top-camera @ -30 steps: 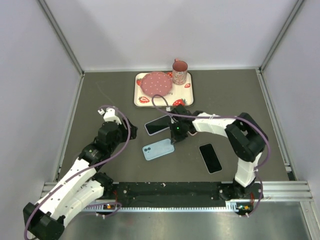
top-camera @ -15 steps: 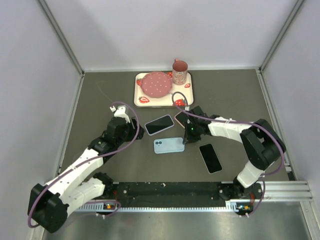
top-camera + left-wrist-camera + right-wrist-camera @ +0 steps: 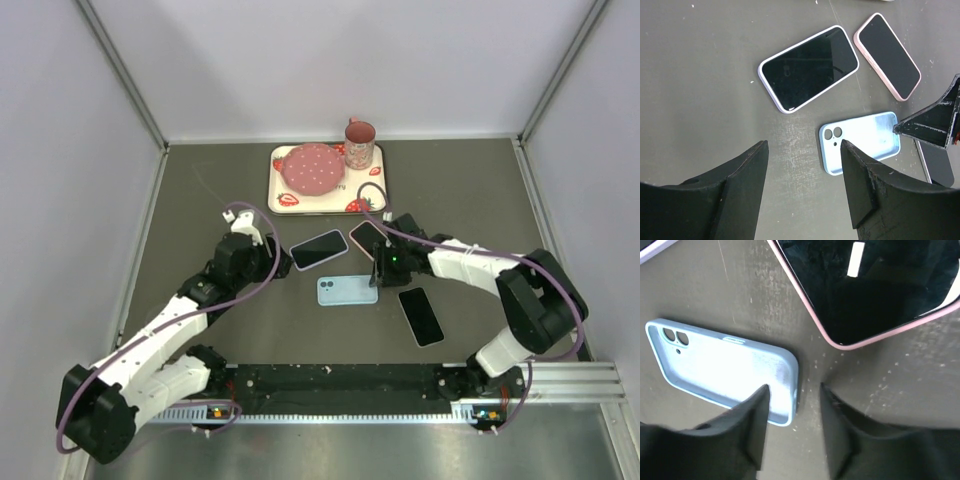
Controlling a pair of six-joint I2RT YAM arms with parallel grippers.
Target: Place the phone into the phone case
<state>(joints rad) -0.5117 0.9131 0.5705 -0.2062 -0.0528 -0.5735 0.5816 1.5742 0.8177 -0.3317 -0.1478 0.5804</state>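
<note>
An empty light blue phone case [image 3: 345, 291] lies open side up mid-table, also in the left wrist view [image 3: 862, 140] and right wrist view [image 3: 720, 372]. A bare black phone [image 3: 421, 316] lies screen up to its right, apart from it, partly hidden by my grippers in the left wrist view. My right gripper [image 3: 380, 277] [image 3: 794, 390] is open, its fingers straddling the case's right end wall, one inside, one outside. My left gripper [image 3: 266, 264] [image 3: 804, 147] is open and empty, left of the case.
A lavender-cased phone [image 3: 320, 249] [image 3: 809, 67] and a pink-cased phone [image 3: 366, 238] [image 3: 875, 290] lie just behind the blue case. A strawberry tray [image 3: 276, 190] with a pink plate [image 3: 310, 168] and a mug [image 3: 359, 144] stands at the back.
The blue case has shifted right and turned level, with my right gripper at its right end. My left arm has reached forward and inward toward the phones.
</note>
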